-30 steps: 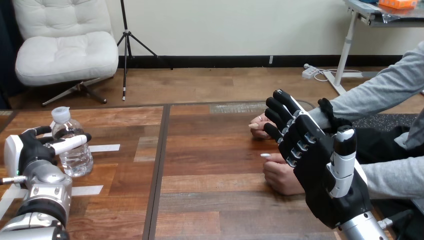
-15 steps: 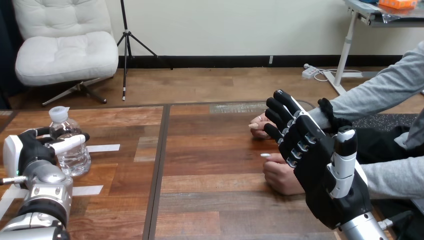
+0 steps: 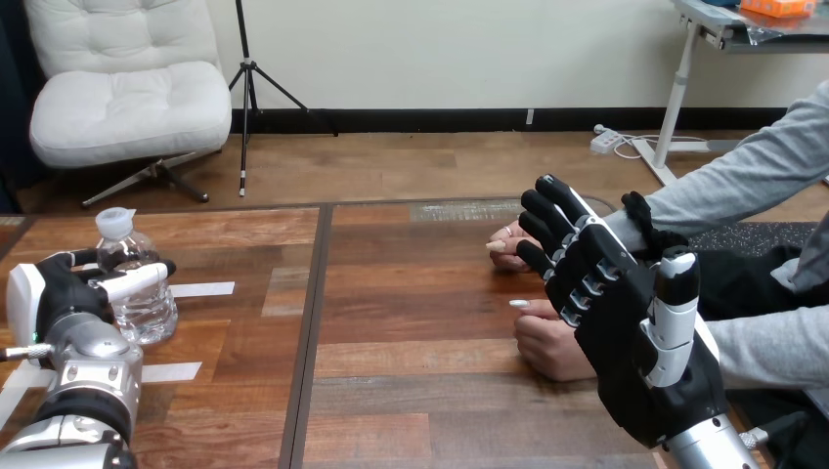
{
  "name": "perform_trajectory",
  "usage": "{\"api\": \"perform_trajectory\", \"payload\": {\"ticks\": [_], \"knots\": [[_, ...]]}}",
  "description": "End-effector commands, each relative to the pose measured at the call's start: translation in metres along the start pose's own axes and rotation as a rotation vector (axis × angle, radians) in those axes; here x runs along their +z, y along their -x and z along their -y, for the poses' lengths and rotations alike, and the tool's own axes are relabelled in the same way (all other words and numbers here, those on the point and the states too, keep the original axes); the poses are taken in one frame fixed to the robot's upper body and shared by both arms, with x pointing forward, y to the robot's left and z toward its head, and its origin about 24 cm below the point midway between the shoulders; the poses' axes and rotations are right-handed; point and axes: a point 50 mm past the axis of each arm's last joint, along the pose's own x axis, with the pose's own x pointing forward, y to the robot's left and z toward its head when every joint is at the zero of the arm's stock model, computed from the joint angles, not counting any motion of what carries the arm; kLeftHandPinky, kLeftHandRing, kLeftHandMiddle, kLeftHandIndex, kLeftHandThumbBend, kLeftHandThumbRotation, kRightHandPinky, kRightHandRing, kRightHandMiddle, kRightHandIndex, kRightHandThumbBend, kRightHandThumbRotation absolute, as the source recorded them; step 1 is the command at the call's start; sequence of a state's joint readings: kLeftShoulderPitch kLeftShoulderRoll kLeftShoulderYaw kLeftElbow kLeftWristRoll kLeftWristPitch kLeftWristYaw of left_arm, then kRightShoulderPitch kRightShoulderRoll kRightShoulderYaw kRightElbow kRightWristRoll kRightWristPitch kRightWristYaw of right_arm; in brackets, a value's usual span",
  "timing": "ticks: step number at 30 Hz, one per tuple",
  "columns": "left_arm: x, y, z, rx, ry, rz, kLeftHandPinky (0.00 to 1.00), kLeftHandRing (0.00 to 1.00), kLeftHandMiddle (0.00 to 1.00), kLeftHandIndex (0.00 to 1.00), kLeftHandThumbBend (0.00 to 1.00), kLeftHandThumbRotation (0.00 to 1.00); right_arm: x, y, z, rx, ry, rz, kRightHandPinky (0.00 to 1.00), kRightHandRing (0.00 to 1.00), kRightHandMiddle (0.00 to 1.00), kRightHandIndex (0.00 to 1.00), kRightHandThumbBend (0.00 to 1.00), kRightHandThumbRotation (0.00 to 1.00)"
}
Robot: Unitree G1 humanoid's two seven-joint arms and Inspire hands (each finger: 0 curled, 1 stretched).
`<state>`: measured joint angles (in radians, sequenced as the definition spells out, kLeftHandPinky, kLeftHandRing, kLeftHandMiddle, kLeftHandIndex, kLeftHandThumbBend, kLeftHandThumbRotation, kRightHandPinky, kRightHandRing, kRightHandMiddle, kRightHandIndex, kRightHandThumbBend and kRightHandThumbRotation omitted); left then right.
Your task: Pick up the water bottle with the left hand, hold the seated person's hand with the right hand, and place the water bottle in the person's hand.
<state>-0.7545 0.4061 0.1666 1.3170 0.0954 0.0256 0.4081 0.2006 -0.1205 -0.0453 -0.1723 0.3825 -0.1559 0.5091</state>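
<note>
A clear water bottle (image 3: 140, 293) with a white cap stands at the table's left side. My left hand (image 3: 57, 295) is beside it, thumb and fingers curled round its upper body. At the right, my right hand (image 3: 626, 337) stands on edge with its fingers straight and open, palm turned away from the person. It hides part of the person's two hands. The farther hand (image 3: 505, 252) rests on the table just past my fingertips. Below my fingers lies the nearer hand (image 3: 544, 344), loosely closed. I cannot tell whether my right hand touches either one.
Two white tape strips (image 3: 201, 289) (image 3: 168, 372) lie on the wooden table (image 3: 420, 391) near the bottle. A dark seam (image 3: 311, 322) splits the tabletop left of centre. The person's grey sleeves (image 3: 743, 176) come in from the right edge.
The bottle and my left hand shifted a little to the left during the first half second and have stayed still since. My right hand and the person's hands have not moved.
</note>
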Motion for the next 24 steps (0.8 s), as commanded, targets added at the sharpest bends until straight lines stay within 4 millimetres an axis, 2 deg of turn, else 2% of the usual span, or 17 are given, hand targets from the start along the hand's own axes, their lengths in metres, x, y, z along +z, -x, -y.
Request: {"api": "perform_trajectory", "payload": {"ticks": [1,15,24], "knots": [[0.0395,0.0001,0.0039,-0.011,0.021,0.106,0.55,0.65,0.68,0.68,0.82,0.0,0.0187,-0.0097,-0.0041,0.031,0.029,0.103,1.0,1.0,0.97,0.96,0.99,1.0],[0.0401,0.0,0.0038,-0.015,0.016,0.111,0.54,0.65,0.68,0.69,0.83,0.0,0.0184,-0.0102,-0.0033,0.029,0.024,0.102,1.0,0.99,0.96,0.95,0.99,1.0],[0.0404,-0.0001,0.0032,-0.007,0.011,0.114,0.48,0.58,0.63,0.67,0.83,0.0,0.0186,-0.0104,-0.0033,0.032,0.027,0.104,1.0,0.99,0.96,0.95,1.0,1.0]]}}
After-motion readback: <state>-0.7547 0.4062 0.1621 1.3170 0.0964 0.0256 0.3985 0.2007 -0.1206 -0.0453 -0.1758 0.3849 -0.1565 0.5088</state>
